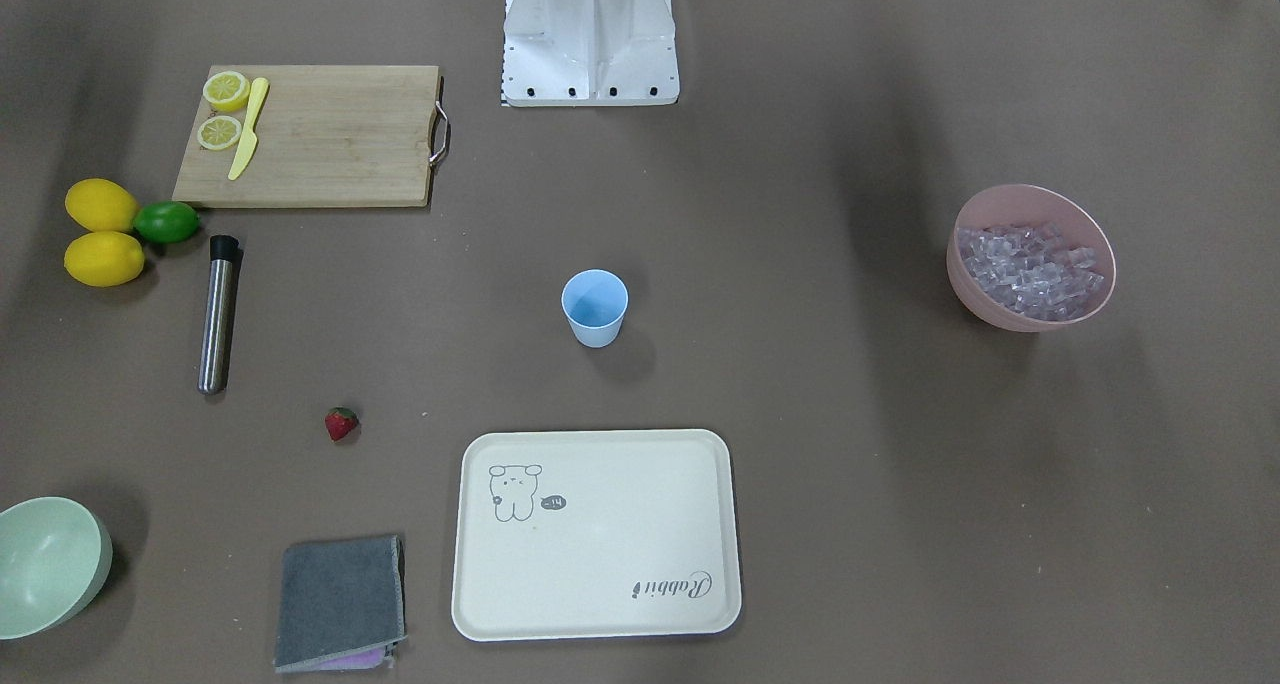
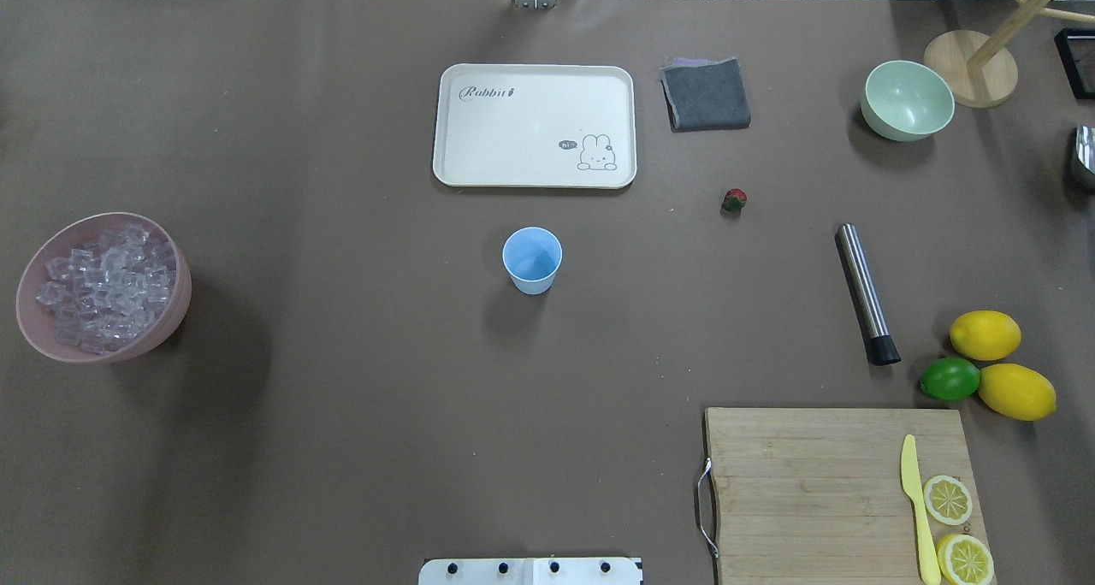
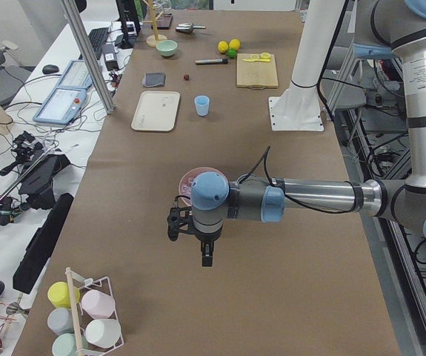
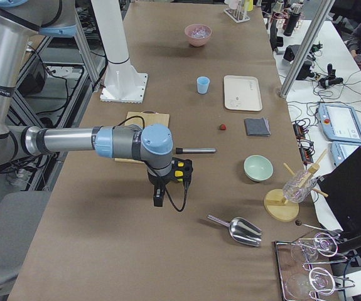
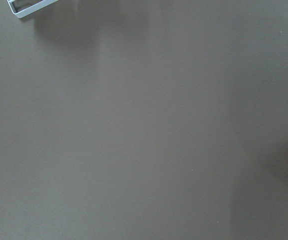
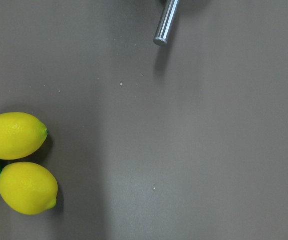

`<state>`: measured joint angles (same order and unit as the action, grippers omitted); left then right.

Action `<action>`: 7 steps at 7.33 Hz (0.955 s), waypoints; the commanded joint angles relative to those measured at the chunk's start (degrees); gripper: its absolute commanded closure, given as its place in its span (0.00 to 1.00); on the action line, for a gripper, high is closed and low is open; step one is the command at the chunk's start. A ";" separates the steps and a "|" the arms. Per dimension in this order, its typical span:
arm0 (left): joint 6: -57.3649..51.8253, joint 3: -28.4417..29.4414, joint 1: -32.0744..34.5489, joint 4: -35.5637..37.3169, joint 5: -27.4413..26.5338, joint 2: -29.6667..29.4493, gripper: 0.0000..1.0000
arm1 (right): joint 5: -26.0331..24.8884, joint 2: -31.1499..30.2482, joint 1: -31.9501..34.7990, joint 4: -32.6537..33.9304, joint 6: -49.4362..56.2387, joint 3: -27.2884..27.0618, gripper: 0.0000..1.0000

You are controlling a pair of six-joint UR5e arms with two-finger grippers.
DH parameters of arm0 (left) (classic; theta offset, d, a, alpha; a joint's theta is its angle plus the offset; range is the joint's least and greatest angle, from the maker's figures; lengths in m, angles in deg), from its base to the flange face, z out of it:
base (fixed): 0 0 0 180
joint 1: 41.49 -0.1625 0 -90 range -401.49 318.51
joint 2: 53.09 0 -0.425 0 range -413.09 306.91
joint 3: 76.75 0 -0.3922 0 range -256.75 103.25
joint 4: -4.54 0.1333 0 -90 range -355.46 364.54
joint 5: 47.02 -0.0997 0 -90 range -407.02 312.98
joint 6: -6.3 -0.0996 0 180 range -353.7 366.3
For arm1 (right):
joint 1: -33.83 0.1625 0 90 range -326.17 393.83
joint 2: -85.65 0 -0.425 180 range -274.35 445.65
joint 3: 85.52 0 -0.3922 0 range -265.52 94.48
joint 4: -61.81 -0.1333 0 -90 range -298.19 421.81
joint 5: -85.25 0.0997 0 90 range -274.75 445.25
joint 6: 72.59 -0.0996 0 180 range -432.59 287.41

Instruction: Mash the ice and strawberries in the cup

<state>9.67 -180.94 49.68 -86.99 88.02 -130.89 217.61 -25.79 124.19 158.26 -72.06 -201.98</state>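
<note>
The pale blue cup (image 1: 595, 308) stands upright and empty at the table's middle (image 2: 532, 260). The small red strawberry (image 1: 341, 424) lies alone on the table (image 2: 734, 199). Many clear ice cubes (image 1: 1030, 269) fill a pink bowl (image 2: 175, 307) at the table's left end. My left gripper (image 3: 198, 241) hangs high over the table near that bowl. My right gripper (image 4: 160, 191) hangs high beyond the lemons. Both show only in the side views, so I cannot tell whether they are open or shut. Neither holds anything that I can see.
A steel muddler (image 2: 866, 292) with a black end lies right of the strawberry. A cream tray (image 2: 453, 123), grey cloth (image 2: 706, 93) and green bowl (image 2: 907, 99) sit at the far side. Two lemons (image 2: 985, 334), a lime (image 2: 949, 379) and a cutting board (image 2: 804, 482) with a yellow knife sit near right.
</note>
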 commanded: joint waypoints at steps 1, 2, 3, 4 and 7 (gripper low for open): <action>-0.12 -0.66 -0.46 -0.05 -0.04 0.27 0.02 | 0.00 -0.09 0.00 0.06 0.00 0.00 0.00; -0.12 -0.67 -0.46 -0.14 0.05 0.10 0.02 | 0.26 -0.18 0.09 0.14 0.00 0.09 0.00; -0.12 -0.67 -0.55 -0.23 0.22 0.01 0.02 | 0.53 -0.09 0.87 -0.03 0.00 -0.08 0.00; -0.12 -0.75 -0.55 -0.14 0.22 -0.07 0.02 | 0.53 0.08 2.44 -0.29 0.17 -0.17 0.00; -0.12 -0.67 -0.55 -0.14 0.49 -0.07 0.02 | 1.83 0.09 3.07 -0.21 0.17 -0.17 0.00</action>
<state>9.55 -181.68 49.13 -87.16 88.41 -130.84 218.51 -25.68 127.05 158.00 -71.90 -202.14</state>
